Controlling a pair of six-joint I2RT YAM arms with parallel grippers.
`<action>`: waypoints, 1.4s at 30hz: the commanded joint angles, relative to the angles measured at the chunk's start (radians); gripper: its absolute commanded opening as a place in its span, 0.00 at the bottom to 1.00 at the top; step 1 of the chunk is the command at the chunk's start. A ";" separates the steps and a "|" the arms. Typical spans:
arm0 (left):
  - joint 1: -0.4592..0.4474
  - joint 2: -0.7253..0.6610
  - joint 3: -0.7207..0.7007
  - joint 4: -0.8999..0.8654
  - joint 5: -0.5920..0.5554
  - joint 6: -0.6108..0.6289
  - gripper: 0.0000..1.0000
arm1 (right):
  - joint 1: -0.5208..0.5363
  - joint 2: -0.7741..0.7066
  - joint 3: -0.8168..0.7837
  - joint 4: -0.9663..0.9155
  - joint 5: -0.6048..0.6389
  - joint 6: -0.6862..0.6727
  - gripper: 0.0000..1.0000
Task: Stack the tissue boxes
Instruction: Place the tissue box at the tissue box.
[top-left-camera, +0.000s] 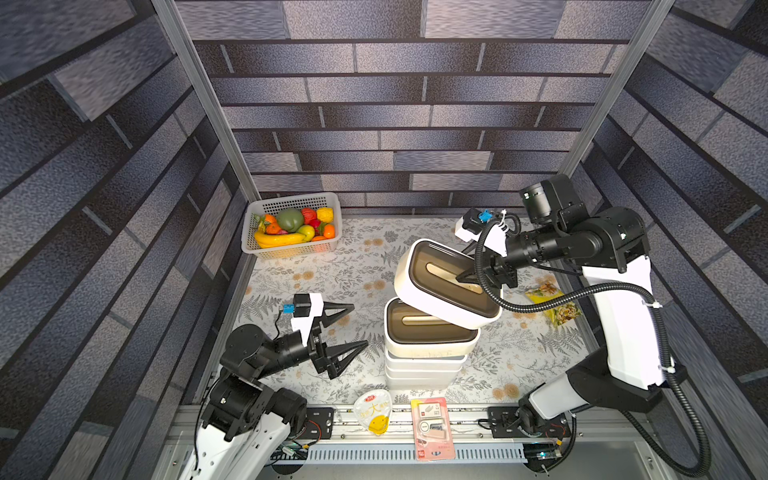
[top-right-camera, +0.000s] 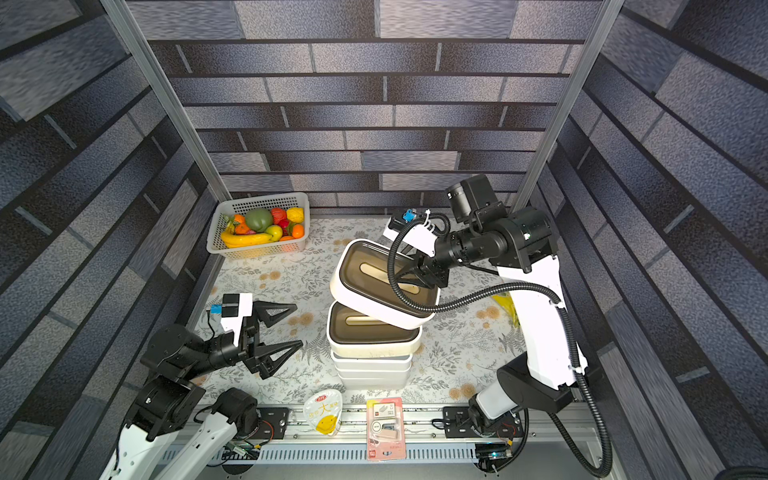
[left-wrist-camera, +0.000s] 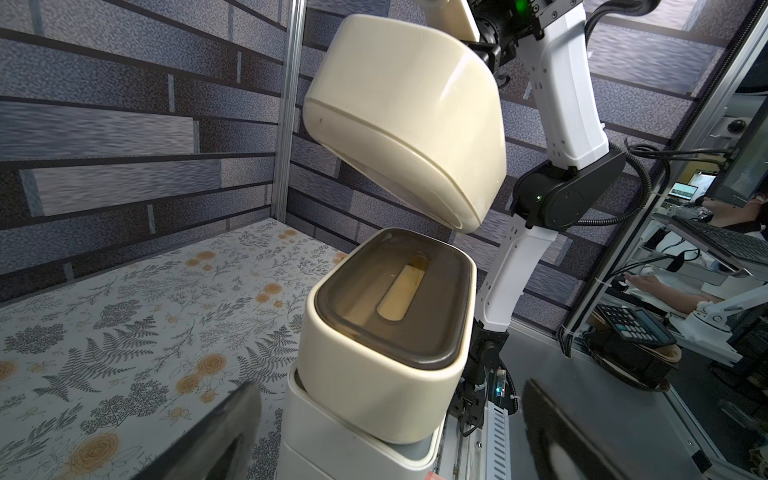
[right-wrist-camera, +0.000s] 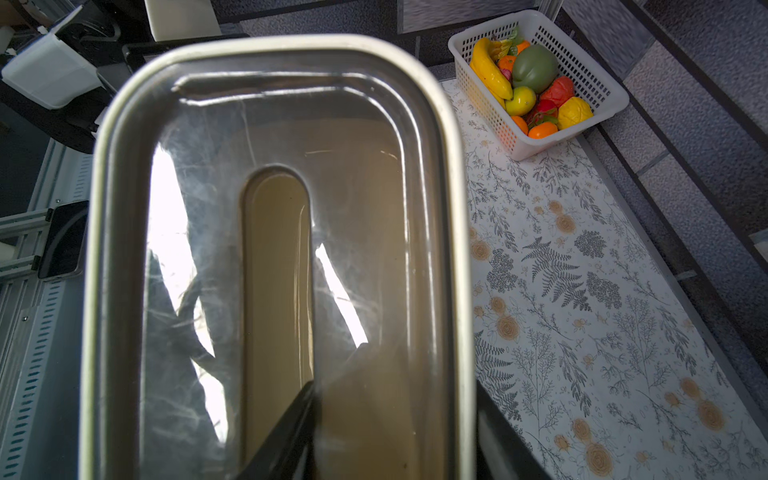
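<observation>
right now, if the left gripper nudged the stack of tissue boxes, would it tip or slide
Probably tips: the stack is tall on a narrow base. Its top box sits askew and may shift first. It looks empty through the slot, so likely light.

In the grip of the right pincer (top-left-camera: 464, 280), tilted: the tissue box (top-left-camera: 409, 286). Just below this pincer, apart from that box: the stack (top-left-camera: 424, 368). To the left of the stack, facing it: the left pincer (top-left-camera: 360, 325). Far behind the left pincer, in the corner: the fruit basket (top-left-camera: 286, 250). Right of the right pincer, under its arm: the snack packet (top-left-camera: 555, 305). Nearer than both pincers, on the front rail (top-left-camera: 465, 416): the sealed cup (top-left-camera: 374, 411) and the carded pack (top-left-camera: 432, 428), side by side.
</observation>
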 joint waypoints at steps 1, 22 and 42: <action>0.003 -0.006 -0.013 0.026 0.023 -0.016 1.00 | 0.011 0.007 0.018 -0.090 -0.052 -0.066 0.21; 0.003 0.004 -0.015 0.026 0.033 -0.026 1.00 | 0.057 -0.039 -0.078 -0.063 -0.065 -0.119 0.23; 0.001 0.001 -0.015 0.020 0.025 -0.026 1.00 | 0.106 -0.014 -0.098 -0.056 -0.011 -0.106 0.25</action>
